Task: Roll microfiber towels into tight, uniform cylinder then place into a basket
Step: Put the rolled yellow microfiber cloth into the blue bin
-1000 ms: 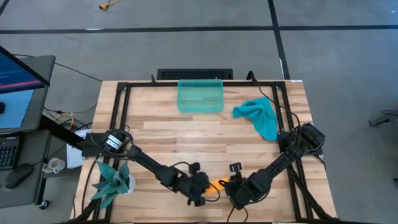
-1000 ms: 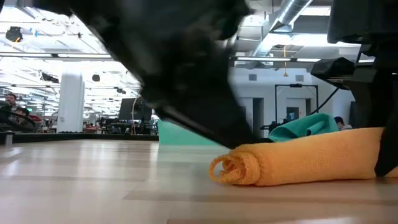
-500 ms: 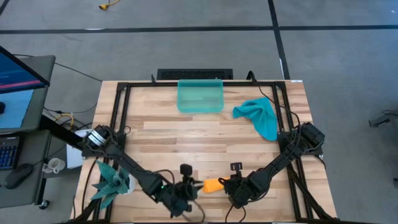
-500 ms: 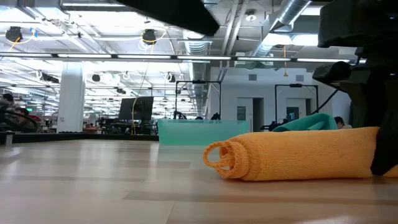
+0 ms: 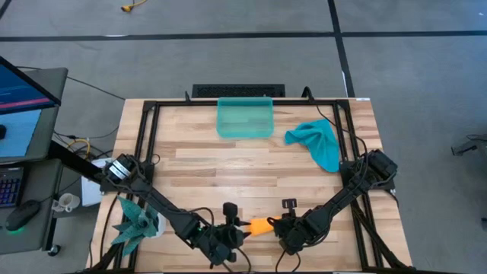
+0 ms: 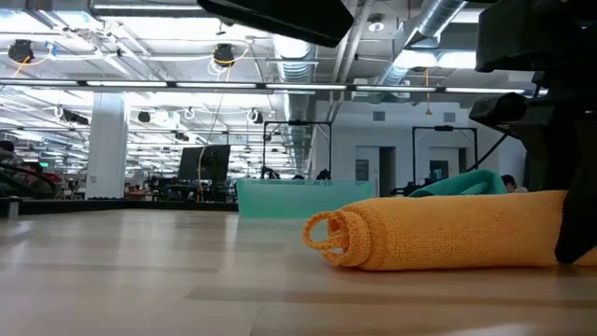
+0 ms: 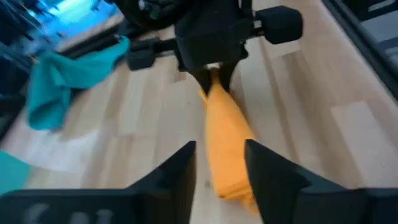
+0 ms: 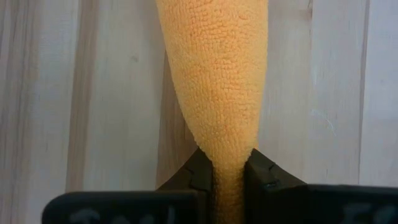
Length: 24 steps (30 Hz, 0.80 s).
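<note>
Near desk's front edge | your right tool pinched rolled orange towel | left tool gaped, holding nothing.

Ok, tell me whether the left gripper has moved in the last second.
Yes. In the high view the left gripper has pulled back from the orange towel and moved upward.
</note>
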Tool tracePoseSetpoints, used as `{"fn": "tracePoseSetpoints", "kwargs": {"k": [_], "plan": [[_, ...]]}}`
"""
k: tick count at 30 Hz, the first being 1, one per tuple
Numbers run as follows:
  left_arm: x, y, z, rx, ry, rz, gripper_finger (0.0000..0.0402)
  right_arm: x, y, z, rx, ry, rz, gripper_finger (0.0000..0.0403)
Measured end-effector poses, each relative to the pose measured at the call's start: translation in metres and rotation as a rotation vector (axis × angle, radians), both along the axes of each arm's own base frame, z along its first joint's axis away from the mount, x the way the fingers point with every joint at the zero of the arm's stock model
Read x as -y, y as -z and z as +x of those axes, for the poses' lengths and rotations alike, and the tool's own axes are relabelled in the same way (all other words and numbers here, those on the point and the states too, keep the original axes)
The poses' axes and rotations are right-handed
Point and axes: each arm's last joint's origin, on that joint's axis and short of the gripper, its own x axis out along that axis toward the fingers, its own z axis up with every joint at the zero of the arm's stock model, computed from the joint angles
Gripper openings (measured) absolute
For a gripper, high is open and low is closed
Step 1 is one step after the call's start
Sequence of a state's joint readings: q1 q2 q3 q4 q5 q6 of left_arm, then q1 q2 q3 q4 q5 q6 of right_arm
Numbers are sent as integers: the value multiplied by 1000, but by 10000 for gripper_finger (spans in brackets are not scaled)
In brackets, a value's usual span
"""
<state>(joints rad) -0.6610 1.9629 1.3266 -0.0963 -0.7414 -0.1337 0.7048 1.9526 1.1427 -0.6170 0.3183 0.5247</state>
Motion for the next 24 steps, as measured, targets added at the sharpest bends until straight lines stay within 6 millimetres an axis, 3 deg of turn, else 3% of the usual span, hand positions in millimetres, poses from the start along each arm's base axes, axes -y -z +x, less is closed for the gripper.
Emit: {"fn": "tracePoseSetpoints", "kwargs": {"k": [6,10,15,24], "plan": [[-5,0,5,17,-61,-119,228,0,0,0,1,0,0,57],[-11,2,17,30,-28,-217,264,0,0,0,2,1,0,57],[-12,28,37,-25,82,-193,267,0,0,2,16,8,10,57],[-11,57,60,-220,12,-55,249,1,0,3,22,16,17,57]]}}
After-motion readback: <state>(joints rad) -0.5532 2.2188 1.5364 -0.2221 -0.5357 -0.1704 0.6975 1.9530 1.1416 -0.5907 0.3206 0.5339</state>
